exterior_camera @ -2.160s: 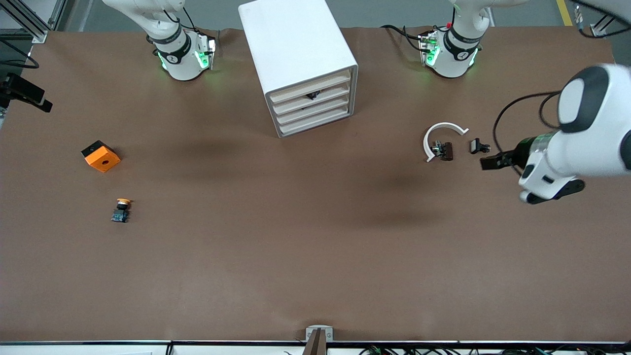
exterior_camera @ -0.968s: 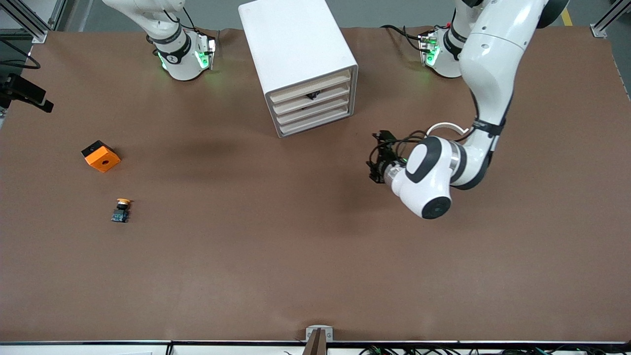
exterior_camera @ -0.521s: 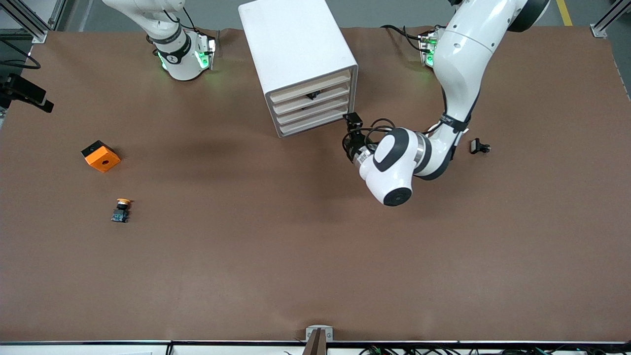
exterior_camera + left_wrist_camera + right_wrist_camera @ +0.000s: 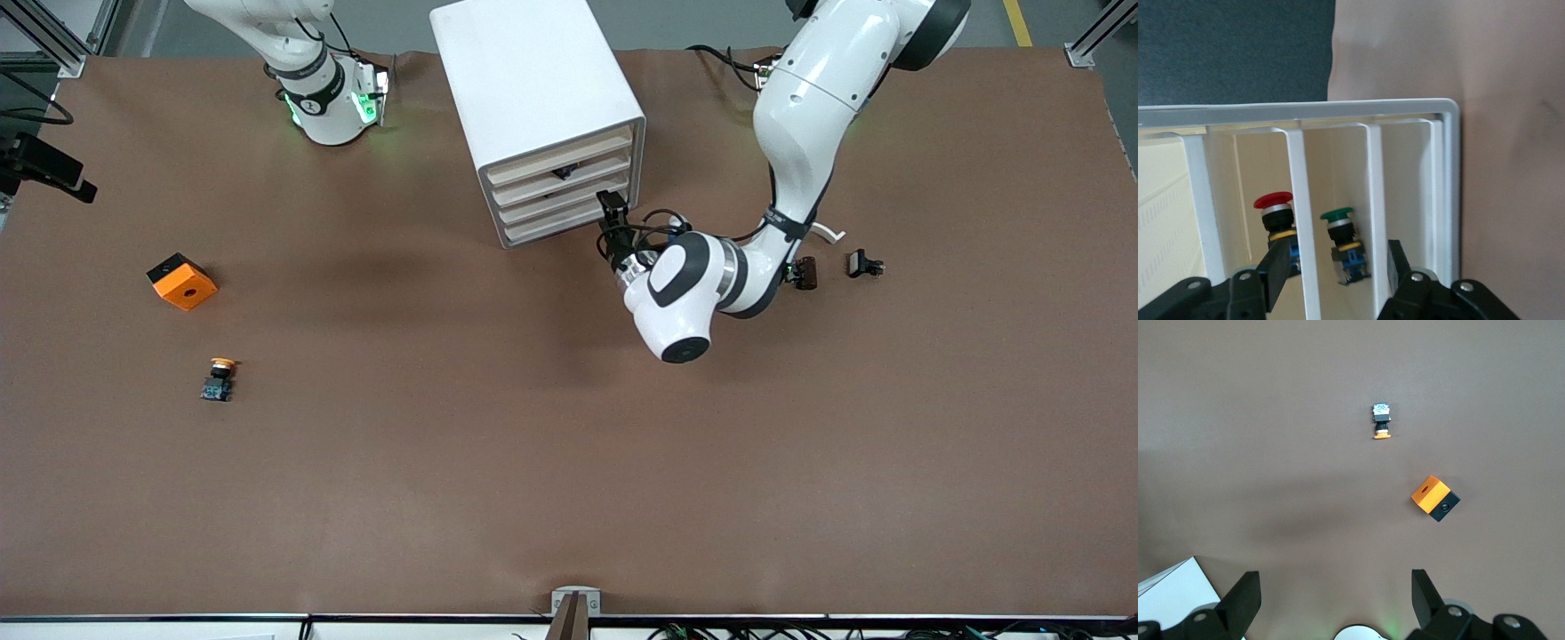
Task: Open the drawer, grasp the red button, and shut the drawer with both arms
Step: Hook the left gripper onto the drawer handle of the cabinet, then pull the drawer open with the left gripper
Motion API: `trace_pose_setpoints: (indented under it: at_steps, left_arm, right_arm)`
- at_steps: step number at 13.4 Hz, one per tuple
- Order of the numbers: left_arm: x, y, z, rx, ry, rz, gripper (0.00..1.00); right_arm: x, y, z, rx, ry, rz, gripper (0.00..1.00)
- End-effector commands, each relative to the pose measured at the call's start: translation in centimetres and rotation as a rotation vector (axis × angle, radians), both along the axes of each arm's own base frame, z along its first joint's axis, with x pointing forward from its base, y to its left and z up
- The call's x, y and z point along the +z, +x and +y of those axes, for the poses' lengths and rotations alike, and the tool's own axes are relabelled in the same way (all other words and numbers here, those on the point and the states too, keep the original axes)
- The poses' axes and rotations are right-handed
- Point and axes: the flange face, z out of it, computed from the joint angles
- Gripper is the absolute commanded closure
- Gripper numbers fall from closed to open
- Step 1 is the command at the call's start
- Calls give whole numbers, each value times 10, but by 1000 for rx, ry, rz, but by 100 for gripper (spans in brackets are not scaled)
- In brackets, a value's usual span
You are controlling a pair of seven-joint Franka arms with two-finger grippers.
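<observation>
— Well, where does the cabinet (image 4: 538, 107) stand, and what is the left arm (image 4: 800, 116) doing?

— All four drawers look shut; the arm reaches to the drawer (image 4: 558, 206) front.

— And its gripper?

— The left gripper (image 4: 1331, 280) straddles a slat, jaws partly open, holding nothing. The right gripper (image 4: 1331, 593) waits wide open, empty.

— The button?

— The button (image 4: 1277, 223) sits inside, beside a green one (image 4: 1342, 243).
</observation>
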Motion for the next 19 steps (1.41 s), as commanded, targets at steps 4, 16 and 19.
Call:
trace_pose_setpoints:
  at_steps: [4, 16, 19]
  left_arm:
    - [-3, -26, -15, -32, 61, 77, 36]
    - [-23, -12, -7, 26, 62, 88, 100]
    - [-9, 36, 18, 108, -8, 12, 100]
  right_arm:
    - [5, -6, 1, 3, -11, -8, 0]
    - [0, -2, -4, -6, -12, 9, 0]
    - [-13, 7, -9, -12, -11, 32, 0]
